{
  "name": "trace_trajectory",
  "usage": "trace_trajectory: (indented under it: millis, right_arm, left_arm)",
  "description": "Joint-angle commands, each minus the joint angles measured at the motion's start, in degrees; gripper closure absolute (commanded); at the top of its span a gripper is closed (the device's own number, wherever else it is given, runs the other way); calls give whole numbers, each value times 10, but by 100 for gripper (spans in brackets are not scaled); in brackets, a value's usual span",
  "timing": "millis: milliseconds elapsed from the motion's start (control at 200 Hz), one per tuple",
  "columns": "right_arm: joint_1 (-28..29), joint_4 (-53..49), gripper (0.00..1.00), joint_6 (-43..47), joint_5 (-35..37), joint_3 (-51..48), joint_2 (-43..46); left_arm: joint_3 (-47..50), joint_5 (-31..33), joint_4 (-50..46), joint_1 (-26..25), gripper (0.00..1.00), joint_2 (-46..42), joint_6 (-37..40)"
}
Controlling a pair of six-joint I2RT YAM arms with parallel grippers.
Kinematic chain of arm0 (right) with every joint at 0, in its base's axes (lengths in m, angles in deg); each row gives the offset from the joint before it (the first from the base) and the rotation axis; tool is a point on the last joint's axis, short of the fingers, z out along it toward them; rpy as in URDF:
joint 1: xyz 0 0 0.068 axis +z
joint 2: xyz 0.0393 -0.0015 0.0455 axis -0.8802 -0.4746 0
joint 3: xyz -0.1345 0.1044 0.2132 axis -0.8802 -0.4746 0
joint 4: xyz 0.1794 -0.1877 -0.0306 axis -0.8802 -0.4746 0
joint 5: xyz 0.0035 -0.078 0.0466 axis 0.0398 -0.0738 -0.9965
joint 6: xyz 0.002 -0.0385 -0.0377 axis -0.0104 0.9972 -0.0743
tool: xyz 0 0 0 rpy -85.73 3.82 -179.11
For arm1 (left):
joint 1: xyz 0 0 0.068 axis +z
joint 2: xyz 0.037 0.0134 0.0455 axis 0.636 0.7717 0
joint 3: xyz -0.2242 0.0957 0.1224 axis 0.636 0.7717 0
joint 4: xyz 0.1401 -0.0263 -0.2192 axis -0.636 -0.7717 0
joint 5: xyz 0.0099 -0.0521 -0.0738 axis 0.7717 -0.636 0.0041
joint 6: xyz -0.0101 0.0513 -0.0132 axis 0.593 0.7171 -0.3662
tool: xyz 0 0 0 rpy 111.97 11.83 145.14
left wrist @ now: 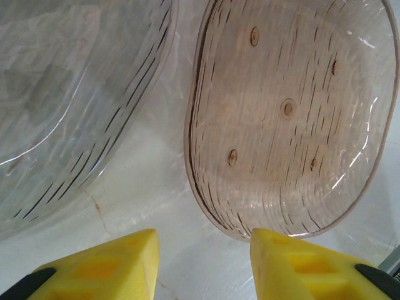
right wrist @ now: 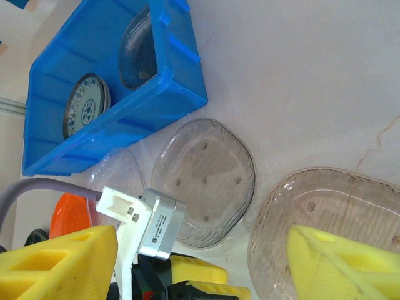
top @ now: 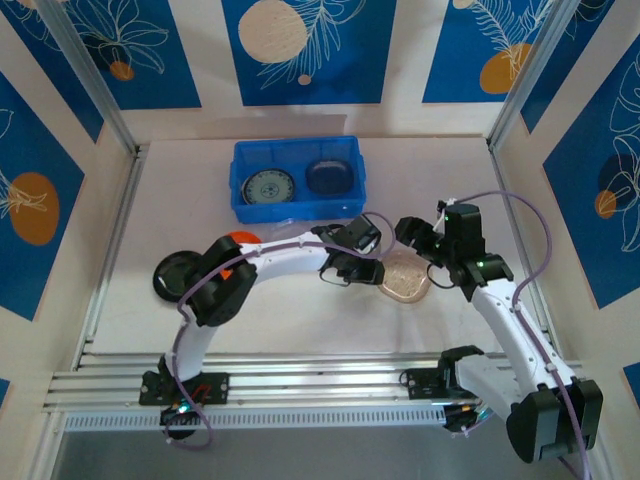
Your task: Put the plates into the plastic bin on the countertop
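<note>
The plastic bin (top: pixel 298 205) stands at the back of the countertop (top: pixel 300 320), holding a teal patterned plate (top: pixel 267 188) and a dark plate (top: pixel 329 176). In front of it lies a clear ribbed plate (left wrist: pixel 287 112) (right wrist: pixel 203 181). My left gripper (left wrist: pixel 203 262) (top: pixel 352 252) is open just short of a pinkish translucent plate's near rim, with bare countertop between its yellow fingers (left wrist: pixel 106 269). A second clear plate (left wrist: pixel 69 94) lies to its left. My right gripper (right wrist: pixel 200 262) (top: pixel 425 240) is open above the same pinkish translucent plate (top: pixel 405 280) (right wrist: pixel 325 212).
An orange plate (top: pixel 240 238) and a black plate (top: pixel 172 272) lie at the left, partly under the left arm. Blue-patterned panels wall the countertop on three sides. The two grippers are close together in the middle.
</note>
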Motion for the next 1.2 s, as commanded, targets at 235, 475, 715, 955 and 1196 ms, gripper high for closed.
trace_trajectory:
  millis: [235, 475, 715, 955, 1196]
  right_arm:
    - [-42, 27, 28, -9, -32, -22, 31]
    - [-61, 37, 28, -13, -48, -33, 32]
    - [-69, 44, 29, -17, -61, -44, 35]
    - [-81, 35, 29, -17, -60, -45, 45]
    - [-105, 7, 29, -5, -20, -41, 73]
  left_arm:
    - [-68, -13, -40, -6, 58, 59, -12]
    - [-93, -15, -49, -5, 62, 81, -16]
    - [-105, -22, -47, -5, 70, 95, -20]
    - [-111, -27, -46, -4, 75, 103, -22]
    - [-108, -35, -33, -5, 94, 97, -19]
